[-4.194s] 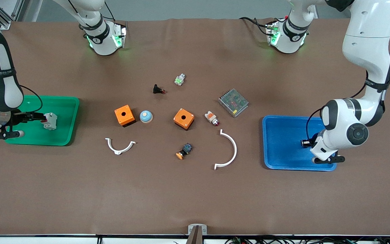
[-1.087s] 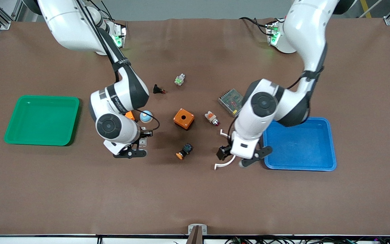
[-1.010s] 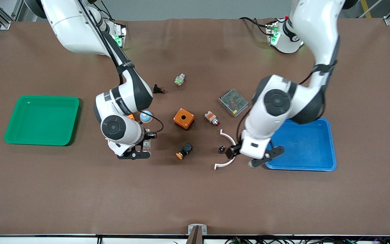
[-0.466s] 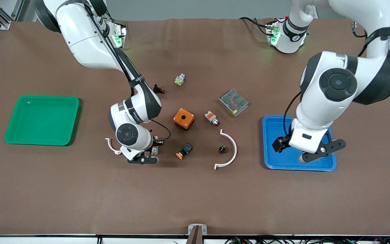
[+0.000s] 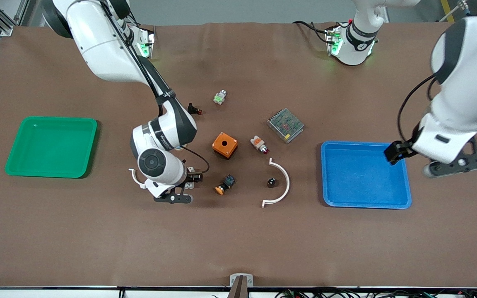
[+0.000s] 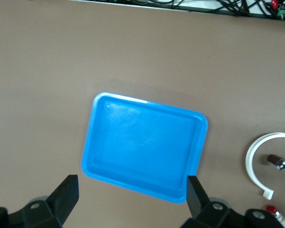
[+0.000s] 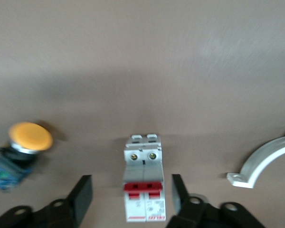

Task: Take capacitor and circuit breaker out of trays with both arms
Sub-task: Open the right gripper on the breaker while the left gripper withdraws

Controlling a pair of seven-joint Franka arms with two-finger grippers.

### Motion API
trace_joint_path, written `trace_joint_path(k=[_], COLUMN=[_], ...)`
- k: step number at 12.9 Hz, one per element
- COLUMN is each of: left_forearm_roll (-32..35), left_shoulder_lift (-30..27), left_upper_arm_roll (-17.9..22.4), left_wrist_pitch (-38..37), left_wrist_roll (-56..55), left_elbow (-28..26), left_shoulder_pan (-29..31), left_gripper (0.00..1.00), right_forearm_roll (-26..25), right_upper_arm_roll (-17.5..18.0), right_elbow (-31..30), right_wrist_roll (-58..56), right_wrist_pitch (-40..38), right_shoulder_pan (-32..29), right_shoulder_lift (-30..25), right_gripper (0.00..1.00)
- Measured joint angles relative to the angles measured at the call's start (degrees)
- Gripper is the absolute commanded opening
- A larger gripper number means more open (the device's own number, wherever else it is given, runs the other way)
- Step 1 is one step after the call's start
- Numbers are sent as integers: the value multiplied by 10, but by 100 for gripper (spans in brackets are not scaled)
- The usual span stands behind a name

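Observation:
The breaker, a white block with red levers, lies on the table between the open fingers of my right gripper, with a gap on each side. In the front view the right gripper is low over the breaker, beside the orange-capped button. The capacitor, a tiny black cylinder, stands on the table inside a white curved bracket; it also shows in the left wrist view. My left gripper is open and empty, high over the blue tray's edge toward the left arm's end.
A green tray lies at the right arm's end. An orange box, a white-orange part, a metal mesh unit, a black red-tipped part and a green-white part lie mid-table. A second white bracket lies beside the breaker.
The left gripper let go of the capacitor inside the bracket, then rose and moved over the blue tray toward its end. The right gripper set the breaker on the table and opened.

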Motion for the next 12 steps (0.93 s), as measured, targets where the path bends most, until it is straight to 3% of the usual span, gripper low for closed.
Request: trace_joint_path(k=[3,7,12], left_forearm_roll=[-29,-58,-98], left_shoulder_lift=[-27,-42,-84], left_upper_arm_roll=[-1,-1,6], left_wrist_pitch=[-29,-43,-57], left_wrist_roll=[41,125,138], left_elbow=[-2,-4,-55], left_shoulder_pan=[30,80,86], left_gripper=[100,100,100], right_forearm_roll=[0,-15,-51], right_upper_arm_roll=[-17,-34,-42], right_elbow=[8,9,9], right_wrist_roll=[0,-26,-245], right_wrist_pitch=[-12,-106,-230], right_shoulder_pan=[-10,-58,-184], right_shoulder_lift=[-71,-156,-253], right_gripper=[100,100,100])
